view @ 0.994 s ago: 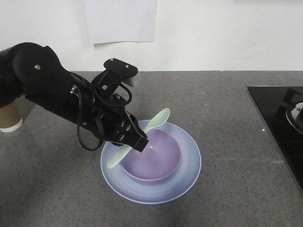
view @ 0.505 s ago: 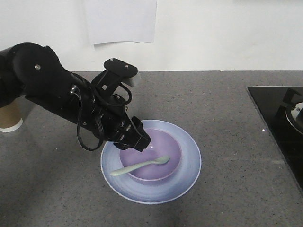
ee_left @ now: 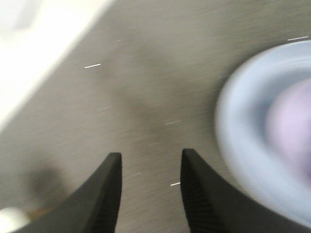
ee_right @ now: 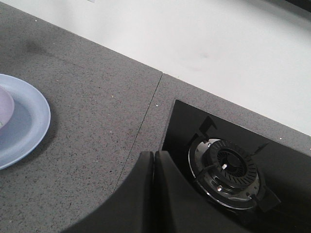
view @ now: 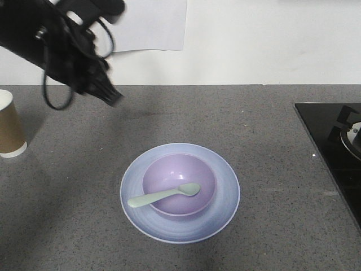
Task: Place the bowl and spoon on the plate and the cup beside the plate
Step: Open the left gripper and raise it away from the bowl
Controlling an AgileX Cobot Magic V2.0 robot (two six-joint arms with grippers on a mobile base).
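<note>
Cup (view: 10, 123) stands at the desk's (view: 271, 130) left edge, far from the plate (view: 225, 195). Left end effector (ee_left: 148, 194) is open and empty; grab the cup gently, keep it upright, set it beside the plate

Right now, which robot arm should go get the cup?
The left one, probably. The cup stands at the counter's far left edge, and the left gripper hangs open on that side, nothing in it. The right gripper is shut over by the stove, beyond the plate.
</note>
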